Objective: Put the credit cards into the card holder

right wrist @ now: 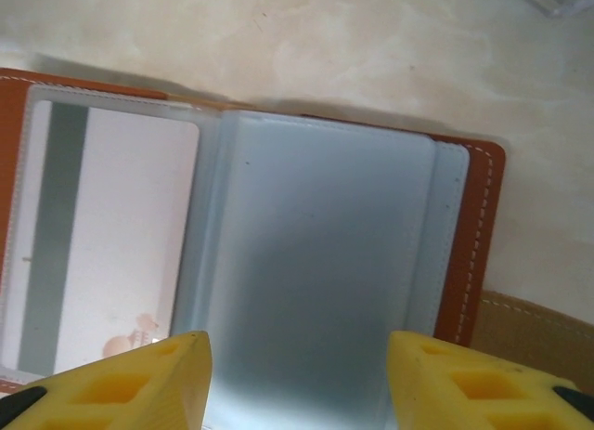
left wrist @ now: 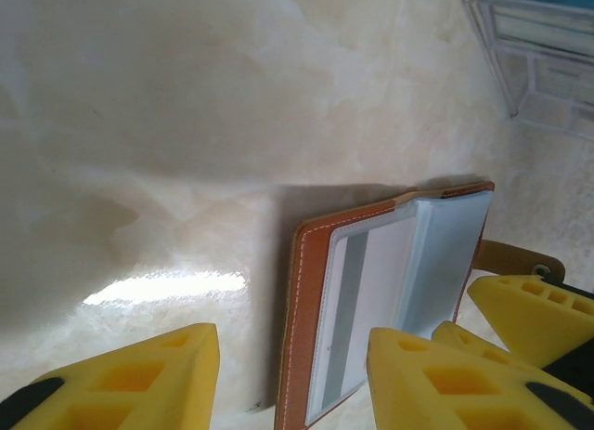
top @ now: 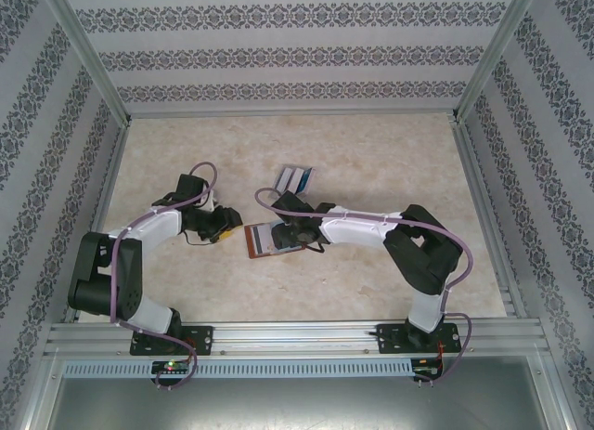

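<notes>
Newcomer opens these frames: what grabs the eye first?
The brown card holder lies open in the middle of the table, a grey-striped card already in one clear sleeve. The left tool and right tool crowd it from either side, jaws apart. Behind it, a clear stand holds more credit cards.

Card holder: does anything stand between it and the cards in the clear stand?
Nothing lies on the bare table between the cards in the clear stand and the open card holder. But the right claw hangs above the holder's open pockets, so it could block a card coming from above.
</notes>
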Robot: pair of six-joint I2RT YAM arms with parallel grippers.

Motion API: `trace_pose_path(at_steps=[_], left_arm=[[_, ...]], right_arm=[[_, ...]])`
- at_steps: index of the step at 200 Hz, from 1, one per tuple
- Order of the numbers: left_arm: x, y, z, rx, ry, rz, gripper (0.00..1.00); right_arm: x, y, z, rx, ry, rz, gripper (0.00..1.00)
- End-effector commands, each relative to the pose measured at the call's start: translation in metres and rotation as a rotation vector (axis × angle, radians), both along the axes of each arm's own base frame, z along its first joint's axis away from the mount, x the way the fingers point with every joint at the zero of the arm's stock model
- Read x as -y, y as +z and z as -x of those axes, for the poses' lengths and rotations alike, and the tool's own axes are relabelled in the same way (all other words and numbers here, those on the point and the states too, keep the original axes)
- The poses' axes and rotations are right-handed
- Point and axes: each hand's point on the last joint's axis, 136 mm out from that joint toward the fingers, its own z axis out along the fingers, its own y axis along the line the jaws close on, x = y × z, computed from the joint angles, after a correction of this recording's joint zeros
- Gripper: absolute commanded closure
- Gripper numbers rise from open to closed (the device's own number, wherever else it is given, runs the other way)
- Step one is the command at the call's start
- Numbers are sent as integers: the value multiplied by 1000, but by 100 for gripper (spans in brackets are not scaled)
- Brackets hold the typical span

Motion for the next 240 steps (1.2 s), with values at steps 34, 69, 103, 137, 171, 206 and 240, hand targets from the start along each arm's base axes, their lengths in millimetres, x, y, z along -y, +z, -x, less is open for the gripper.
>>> trace_pose_path(at_steps=[34, 69, 103, 137, 171, 206, 240], left_arm=[[7, -13, 3, -8, -27, 58, 58], [13, -17, 5, -8, -36, 65, 60], [20, -23, 6, -17, -50, 78, 64], [27, -29, 7, -25, -59, 88, 68], [29, -30, 7, -26, -60, 88, 71], [29, -32, 7, -29, -59, 85, 73], [30, -32, 6, -33, -59, 90, 73]], right_arm=[[-4, -8, 2, -18, 11, 31, 43], [-3, -12, 4, -29, 13, 33, 42], [-17, -16, 10, -77, 41, -34, 45], [-33, -12, 14, -107, 74, -122, 57], [-40, -3, 11, -107, 79, -177, 70], [-49, 10, 9, -108, 89, -262, 73], [-57, 21, 9, -103, 116, -321, 73]])
